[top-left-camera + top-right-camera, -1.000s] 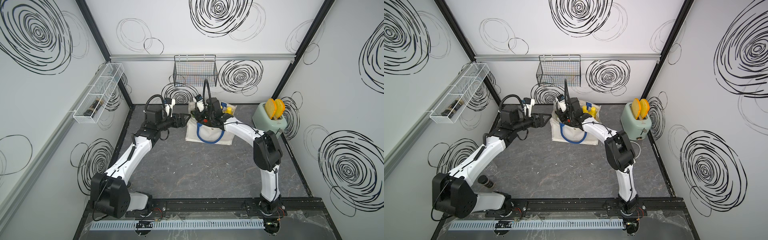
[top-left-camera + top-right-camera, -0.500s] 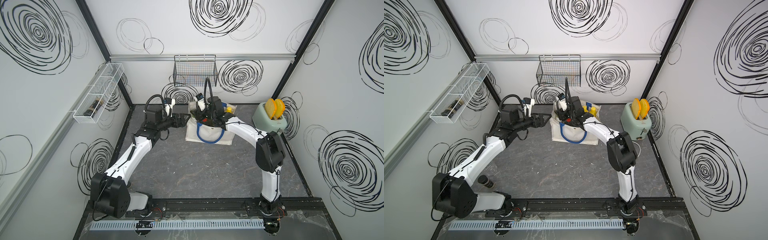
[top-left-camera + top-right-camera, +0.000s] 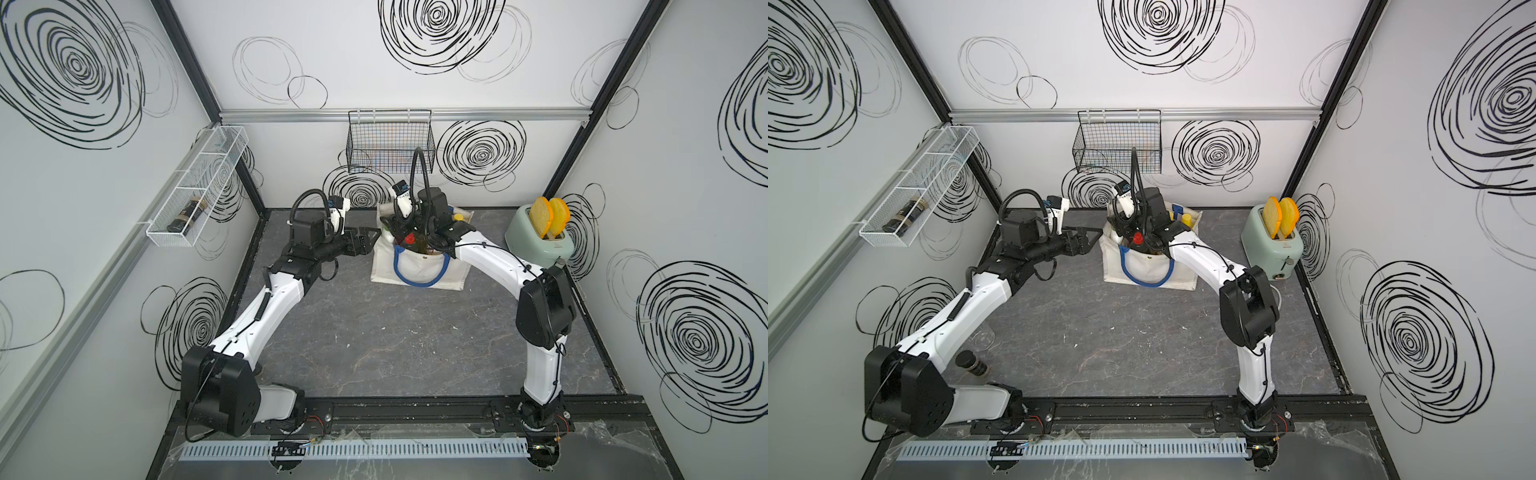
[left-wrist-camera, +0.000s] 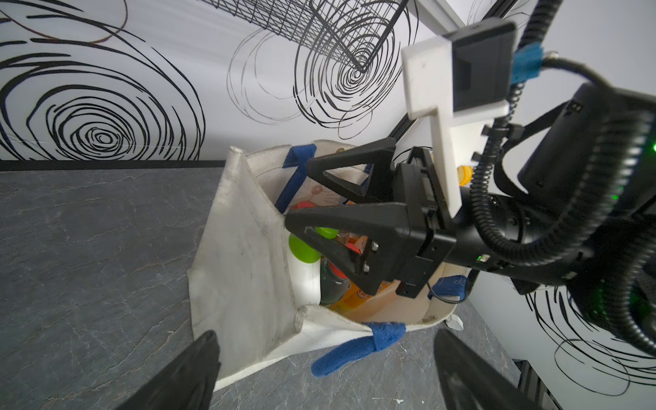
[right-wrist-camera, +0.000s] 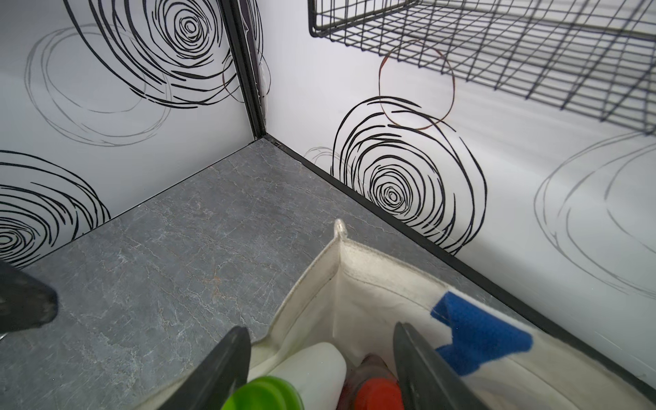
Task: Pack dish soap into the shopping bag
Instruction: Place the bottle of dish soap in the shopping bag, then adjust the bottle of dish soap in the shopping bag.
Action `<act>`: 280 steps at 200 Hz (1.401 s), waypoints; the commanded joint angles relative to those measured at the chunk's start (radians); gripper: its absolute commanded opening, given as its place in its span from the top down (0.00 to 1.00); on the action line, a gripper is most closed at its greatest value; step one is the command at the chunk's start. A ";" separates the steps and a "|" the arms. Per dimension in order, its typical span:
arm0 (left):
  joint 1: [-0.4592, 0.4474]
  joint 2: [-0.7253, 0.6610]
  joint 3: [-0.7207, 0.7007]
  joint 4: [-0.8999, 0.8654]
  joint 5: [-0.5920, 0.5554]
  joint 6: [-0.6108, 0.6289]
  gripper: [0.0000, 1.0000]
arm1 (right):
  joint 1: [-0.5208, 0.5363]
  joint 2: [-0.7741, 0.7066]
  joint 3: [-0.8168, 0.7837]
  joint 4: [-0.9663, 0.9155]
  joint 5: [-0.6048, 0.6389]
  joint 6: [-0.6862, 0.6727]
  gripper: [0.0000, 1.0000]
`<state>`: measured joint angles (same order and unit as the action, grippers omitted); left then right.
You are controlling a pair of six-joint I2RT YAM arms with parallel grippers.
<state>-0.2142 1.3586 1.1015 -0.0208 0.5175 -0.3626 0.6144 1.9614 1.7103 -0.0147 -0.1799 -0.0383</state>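
Observation:
The off-white shopping bag [image 3: 419,270] [image 3: 1154,266] with blue rope handles stands at the back of the table. My right gripper [image 3: 392,228] [image 5: 319,328] hangs over its open mouth with its jaws apart and gripping nothing. Just below them inside the bag are a white dish soap bottle [image 5: 312,365] with a green cap [image 5: 264,394] and a red-capped bottle [image 5: 378,394]. The left wrist view shows more bottles inside, an orange one [image 4: 349,298] and a dark green one [image 4: 332,280]. My left gripper [image 3: 371,237] [image 4: 324,335] stands open and empty beside the bag's left wall [image 4: 241,269].
A mint toaster [image 3: 540,241] with toast stands right of the bag. A black wire basket [image 3: 388,145] hangs on the back wall above the bag. A white wire shelf [image 3: 195,191] on the left wall holds a dark jar. Another dark jar [image 3: 971,363] lies near the left arm's base.
The right gripper's jaws have spread wider over the bag's mouth. The left arm has not moved.

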 commanded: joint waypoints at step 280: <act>-0.008 0.027 0.035 -0.004 -0.020 0.028 0.04 | -0.050 0.166 0.378 -0.298 -0.106 0.010 0.11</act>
<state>-0.2161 1.3811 1.1038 -0.0517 0.5060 -0.3508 0.5747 2.1494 1.9766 -0.3248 -0.2253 -0.0727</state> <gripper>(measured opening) 0.962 0.893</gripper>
